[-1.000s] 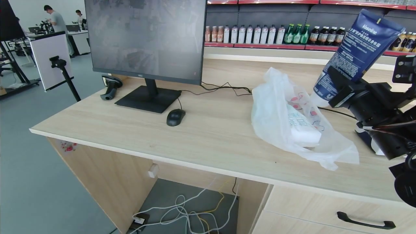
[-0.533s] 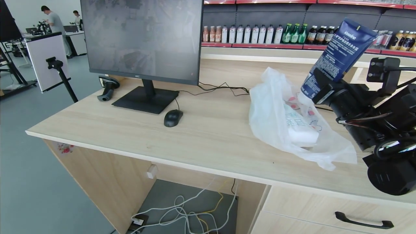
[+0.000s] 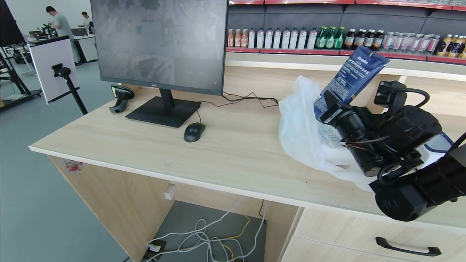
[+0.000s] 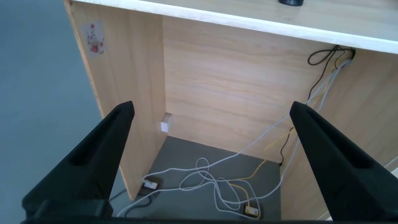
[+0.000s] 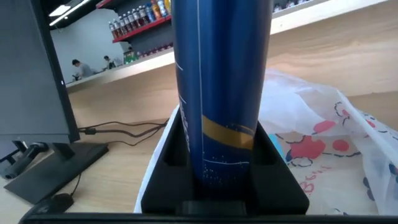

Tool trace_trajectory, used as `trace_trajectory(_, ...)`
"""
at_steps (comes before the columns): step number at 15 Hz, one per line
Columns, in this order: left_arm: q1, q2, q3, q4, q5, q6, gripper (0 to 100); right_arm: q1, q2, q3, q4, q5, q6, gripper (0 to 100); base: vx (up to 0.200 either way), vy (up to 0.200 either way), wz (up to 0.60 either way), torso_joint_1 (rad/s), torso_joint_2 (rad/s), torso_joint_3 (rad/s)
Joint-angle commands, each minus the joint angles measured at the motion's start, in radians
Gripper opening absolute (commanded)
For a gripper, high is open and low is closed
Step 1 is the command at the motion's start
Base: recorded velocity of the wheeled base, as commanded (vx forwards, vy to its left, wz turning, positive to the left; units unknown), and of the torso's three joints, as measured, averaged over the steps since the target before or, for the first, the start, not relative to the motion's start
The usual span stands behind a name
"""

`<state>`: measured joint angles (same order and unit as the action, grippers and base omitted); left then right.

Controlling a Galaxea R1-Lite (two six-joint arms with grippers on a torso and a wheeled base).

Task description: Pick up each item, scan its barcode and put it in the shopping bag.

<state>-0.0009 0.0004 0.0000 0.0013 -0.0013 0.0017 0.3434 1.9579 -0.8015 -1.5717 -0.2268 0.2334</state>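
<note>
A dark blue tube (image 3: 350, 79) with white print is held upright, leaning right, by my right gripper (image 3: 332, 109), which is shut on its lower end above the white plastic shopping bag (image 3: 304, 131). The tube (image 5: 222, 87) stands between the black fingers (image 5: 171, 146) in the right wrist view, with the bag (image 5: 323, 137) beyond it. A white packet (image 3: 329, 140) lies inside the bag. A black barcode scanner (image 3: 121, 97) sits at the far left of the counter beside the monitor. My left gripper (image 4: 211, 155) hangs open below the counter, facing the floor cables.
A black monitor (image 3: 160, 43) on its stand and a mouse (image 3: 194, 131) occupy the counter's left half, with cables behind. Shelves of bottles (image 3: 309, 38) run along the back. A drawer with a black handle (image 3: 407, 249) sits under the right side of the counter (image 3: 233, 153).
My right arm has swung left and lowered, carrying the tube from the right edge to over the bag. The head camera shifted slightly at first.
</note>
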Motion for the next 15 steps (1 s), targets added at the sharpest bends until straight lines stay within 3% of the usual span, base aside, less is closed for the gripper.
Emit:
trace_trajectory(1,-0.001,0.0,0.0,0.0,0.0,0.0,100,0.006,0.015,-0.001,0.001,0.0,0.006,0,0.0,0.0,0.0,0.0,0.0,0.0)
trace_trajectory(8,-0.001,0.0,0.0,0.0,0.0,0.001,100,0.092,0.013,-0.047,0.001,0.0,0.046,0,0.0,0.0,0.0,0.0,0.0,0.0)
trace_trajectory(15,-0.001,0.0,0.0,-0.001,0.0,0.001,100,0.118,0.058,-0.031,0.001,-0.005,0.055,0,0.0,0.0,0.0,0.0,0.0,0.0)
